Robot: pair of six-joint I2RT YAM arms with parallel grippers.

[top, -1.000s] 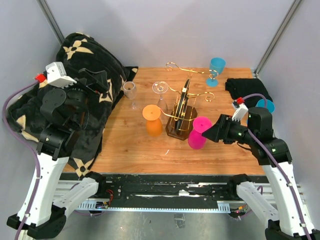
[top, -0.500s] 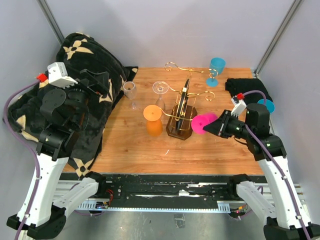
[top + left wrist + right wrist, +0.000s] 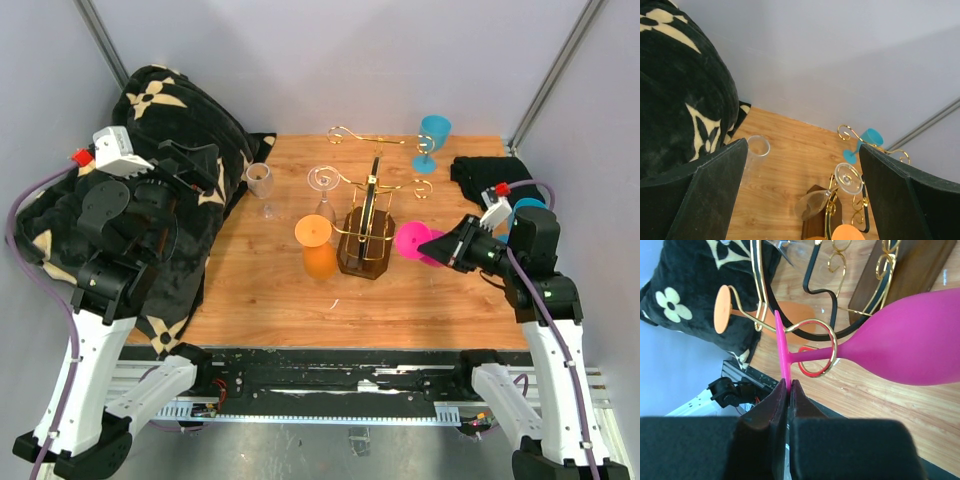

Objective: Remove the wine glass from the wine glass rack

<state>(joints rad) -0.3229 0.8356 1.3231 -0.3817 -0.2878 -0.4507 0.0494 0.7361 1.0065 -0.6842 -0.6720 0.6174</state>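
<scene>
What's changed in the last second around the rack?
The right gripper, shut on the foot of the pink wine glass, rose slightly and moved toward the back of the table, tilting the glass; its stem is still inside a gold loop. The wine glass rack twisted slightly and the orange glass swung with it. The left gripper, clear glasses and blue glass stayed put.

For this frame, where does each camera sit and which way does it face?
Top external: fixed above and behind the arms, looking down at the table; both arms show, left gripper over the blanket, right gripper at the pink glass.
Left wrist: raised at the left, facing across the table toward the rack; its open fingers frame the view.
Right wrist: low beside the rack, facing left toward the blanket; its fingers pinch the pink glass's foot.
Shared: all three show the rack and the orange glass.
</scene>
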